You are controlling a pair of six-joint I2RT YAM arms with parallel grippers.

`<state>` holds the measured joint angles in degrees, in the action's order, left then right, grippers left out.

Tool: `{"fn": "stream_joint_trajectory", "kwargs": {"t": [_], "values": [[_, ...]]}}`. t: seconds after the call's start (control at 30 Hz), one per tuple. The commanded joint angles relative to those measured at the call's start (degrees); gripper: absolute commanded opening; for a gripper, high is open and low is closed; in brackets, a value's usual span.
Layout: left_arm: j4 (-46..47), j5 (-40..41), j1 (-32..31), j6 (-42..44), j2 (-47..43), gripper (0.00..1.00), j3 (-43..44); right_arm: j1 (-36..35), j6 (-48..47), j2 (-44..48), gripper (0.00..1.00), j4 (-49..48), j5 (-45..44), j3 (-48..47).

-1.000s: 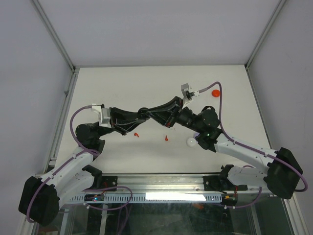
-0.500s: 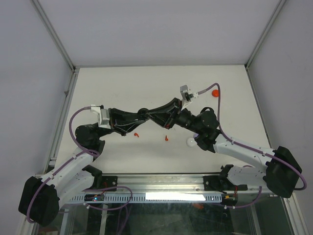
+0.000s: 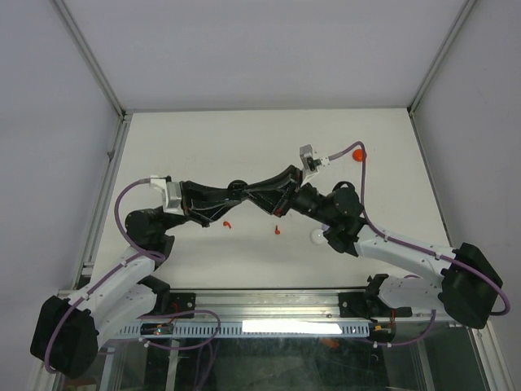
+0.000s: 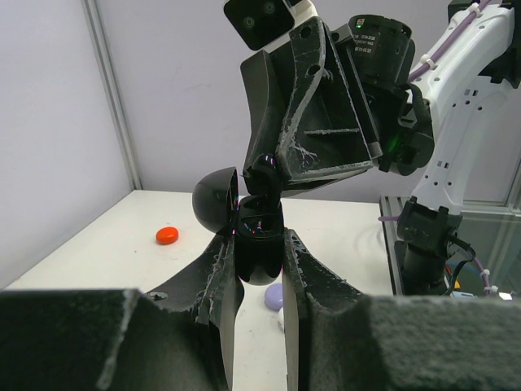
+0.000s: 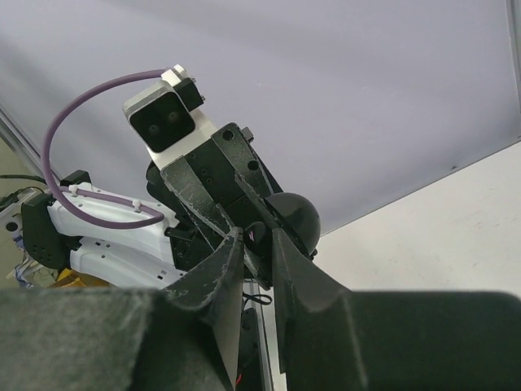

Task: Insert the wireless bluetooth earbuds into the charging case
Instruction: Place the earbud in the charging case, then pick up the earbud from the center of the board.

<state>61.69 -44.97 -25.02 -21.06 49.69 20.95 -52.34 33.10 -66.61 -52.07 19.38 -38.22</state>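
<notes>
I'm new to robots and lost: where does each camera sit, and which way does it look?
Top: above and behind, looking down on the table; left arm and right arm show.
Left wrist: looks along the left pincer, clamped on the black case, toward the right arm.
Right wrist: looks along the right pincer, back at the left one.
Shared: the case.

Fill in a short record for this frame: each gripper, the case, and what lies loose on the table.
left gripper: shut on the black charging case, held clear of the table
case lid: open
right gripper: shut, tips right at the open case; whether they hold an earbud is unclear
left red earbud: on the table
right red earbud: on the table
white case: on the table
red case: far right
</notes>
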Motion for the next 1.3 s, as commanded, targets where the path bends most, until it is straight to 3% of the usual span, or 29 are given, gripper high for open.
{"fn": "stream_joint_trajectory", "kwargs": {"t": [0.0,0.6,0.8,0.83,1.03,1.27], "values": [[3.7,2.0,0.5,0.4,-1.7,0.00,0.0,-0.7,-0.9,1.1,0.22,0.1,-2.6,0.0],[0.0,3.5,0.6,2.2,-2.8,0.00,0.4,-1.1,-6.3,5.4,0.39,7.9,-6.1,-1.8],[-4.6,5.6,0.6,4.7,-4.0,0.00,1.3,-1.1,-7.6,9.3,0.42,19.8,-7.2,-4.6],[-6.2,6.4,0.6,5.4,-4.5,0.00,1.5,-1.1,-12.4,9.6,0.52,24.0,-15.2,-5.6],[-17.7,14.0,0.6,11.0,-7.2,0.00,3.8,0.9,-20.9,8.1,0.59,40.1,-28.9,-10.8],[-25.1,21.4,0.7,14.3,-8.8,0.00,5.4,12.1,-20.7,2.5,0.60,46.5,-29.5,-12.2]]}}
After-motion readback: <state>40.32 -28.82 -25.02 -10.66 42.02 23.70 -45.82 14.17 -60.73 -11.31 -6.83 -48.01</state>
